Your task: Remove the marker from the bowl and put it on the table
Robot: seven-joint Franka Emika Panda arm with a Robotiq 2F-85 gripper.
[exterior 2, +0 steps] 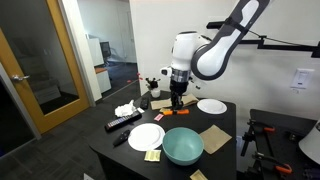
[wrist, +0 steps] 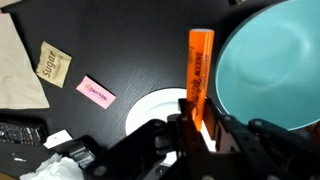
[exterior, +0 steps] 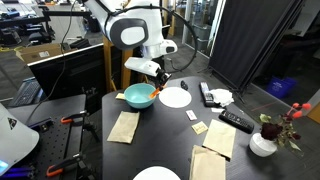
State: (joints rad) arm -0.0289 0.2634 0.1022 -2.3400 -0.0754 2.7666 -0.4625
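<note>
my claw is clenched on the orange marker, gripping it near its middle so that it sticks out on both sides of my fingertips. in the wrist view the marker runs just beside the rim of the light-teal bowl, outside its pale inside, and it crosses a white plate and the dark counter below. in both exterior views my claw hangs in the air above the counter, apart from its surface. in an exterior view the bowl sits just beside the white plate, with my claw over the gap between them. on the counter i also see a brown sugar packet, a pink packet, a tan napkin and a black remote.
</note>
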